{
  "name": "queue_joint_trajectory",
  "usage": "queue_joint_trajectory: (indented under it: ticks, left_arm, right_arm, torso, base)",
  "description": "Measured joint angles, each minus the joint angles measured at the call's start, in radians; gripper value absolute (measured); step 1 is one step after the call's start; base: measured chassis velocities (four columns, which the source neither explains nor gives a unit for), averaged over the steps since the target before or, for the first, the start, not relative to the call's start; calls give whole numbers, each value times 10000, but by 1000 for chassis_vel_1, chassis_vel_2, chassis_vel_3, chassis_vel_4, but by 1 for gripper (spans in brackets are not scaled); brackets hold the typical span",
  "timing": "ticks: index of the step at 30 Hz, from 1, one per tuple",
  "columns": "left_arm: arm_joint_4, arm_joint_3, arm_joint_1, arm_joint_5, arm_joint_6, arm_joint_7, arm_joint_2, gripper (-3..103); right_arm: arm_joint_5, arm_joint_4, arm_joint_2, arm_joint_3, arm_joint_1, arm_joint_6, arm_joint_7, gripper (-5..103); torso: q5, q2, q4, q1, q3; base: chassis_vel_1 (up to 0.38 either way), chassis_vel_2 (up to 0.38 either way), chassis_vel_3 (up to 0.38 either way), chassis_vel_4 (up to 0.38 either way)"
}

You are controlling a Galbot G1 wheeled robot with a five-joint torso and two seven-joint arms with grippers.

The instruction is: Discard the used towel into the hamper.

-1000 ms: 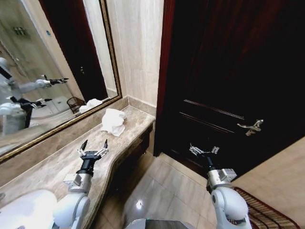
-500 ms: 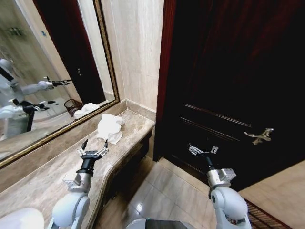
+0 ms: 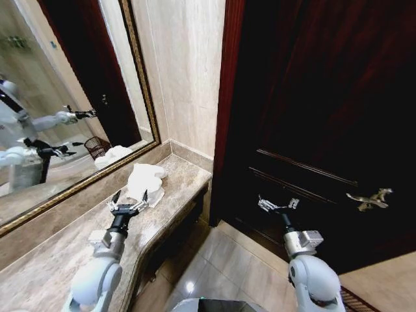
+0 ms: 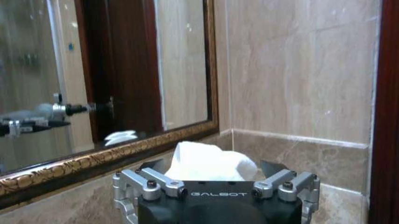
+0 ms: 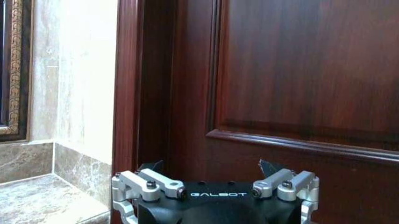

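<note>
two pincers, neither holding anything: i stand at a marble surface (image 3: 58,260) under a gilt-framed mirror (image 3: 71,97), facing a crumpled white towel (image 3: 144,182) that lies on the far end of that surface, near the corner where the tiled wall meets a dark wooden door (image 3: 312,117).

the towel looks soft, light and limp, heaped in loose folds with one rounded peak standing up. i judge it will sag and trail if pinched by an edge, so the better hold is the raised bunch at its middle, where several layers can be gathered at once. it will not slip or break, but a loose corner could drag along the stone.

my left pincer (image 3: 128,201) hovers above the surface just short of the towel, its fingers spread wide and touching nothing; in the left wrist view the towel (image 4: 209,163) sits straight ahead between the open fingertips. my right pincer (image 3: 277,204) hangs out over the floor before the door, well apart from the towel, equally wide open and empty.

the hamper (image 3: 97,147) appears as a small dark wire basket reflected in the mirror.
</note>
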Motion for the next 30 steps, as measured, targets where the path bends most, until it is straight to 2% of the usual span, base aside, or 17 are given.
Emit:
queue_joint_trajectory:
  ticks: [1,3,5,7,8,9,11,13,14,21,22,23,26,27,29,30]
  left_arm:
    - [0,0,0,0,0,0,0,100]
    - [154,12,-799,-674,928,-375,629,100]
    - [219,22,-1014,-841,1137,-445,837,100]
    - [441,75,-1539,-1278,1682,-631,1349,100]
    - [689,209,-2011,-1656,2284,-936,1758,100]
    - [689,209,-2011,-1656,2284,-936,1758,100]
    - [1204,637,-2720,-2087,3007,-1729,2233,100]
    - [1324,751,-2873,-2169,3114,-1882,2307,100]
    - [1633,1075,-3264,-2384,3359,-2162,2484,100]
    - [2471,2223,-4653,-2838,3984,-2763,2850,100]
    - [2651,2576,-5084,-3029,4210,-3092,2873,100]
    - [2651,2576,-5084,-3029,4210,-3092,2873,100]
    - [3014,3313,-5966,-3421,4769,-3911,2830,100]
    - [3014,3313,-5966,-3421,4769,-3911,2830,100]
    - [3174,3584,-6297,-3700,4869,-4649,2696,100]
    - [3174,3584,-6297,-3700,4869,-4649,2696,100]
  right_arm:
    - [0,0,0,0,0,0,0,100]
    - [-9,88,-31,66,-128,45,-20,100]
    - [-13,125,-32,75,-171,49,-23,100]
    - [-34,199,-21,95,-290,54,-23,100]
    - [-84,217,11,117,-359,80,-18,100]
    - [-84,217,11,117,-359,80,-18,100]
    - [-184,217,78,125,-475,167,-5,100]
    - [-207,217,95,126,-499,190,1,100]
    - [-249,217,139,126,-565,239,12,100]
    - [-330,295,318,112,-752,365,132,100]
    - [-351,302,371,104,-802,407,150,100]
    - [-351,302,371,104,-802,407,150,100]
    - [-397,326,456,106,-914,514,171,100]
    - [-397,326,456,106,-914,514,171,100]
    - [-407,337,480,127,-952,572,187,100]
    - [-407,337,480,127,-952,572,187,100]
  torso:
    - [0,0,0,0,0]
    - [-1,1,1,-3,-1]
    - [0,1,-3,-3,-1]
    - [-1,2,-2,-3,-1]
    - [0,1,-2,-1,0]
    - [0,1,-2,-1,0]
    - [0,1,-1,2,0]
    - [-1,0,-2,2,0]
    - [-1,1,0,3,1]
    - [0,3,-1,2,0]
    - [1,2,-1,2,1]
    - [1,2,-1,2,1]
    - [2,2,-2,2,1]
    - [2,2,-2,2,1]
    - [2,2,-2,2,1]
    - [2,2,-2,2,1]
  base:
    - [0,0,0,0]
    - [0,0,0,0]
    - [0,0,0,0]
    - [0,0,0,0]
    - [0,0,0,0]
    - [0,0,0,0]
    - [0,0,0,0]
    - [0,0,0,0]
    - [0,0,0,0]
    - [0,0,0,0]
    - [0,0,0,0]
    - [0,0,0,0]
    - [0,0,0,0]
    - [0,0,0,0]
    - [0,0,0,0]
    - [0,0,0,0]
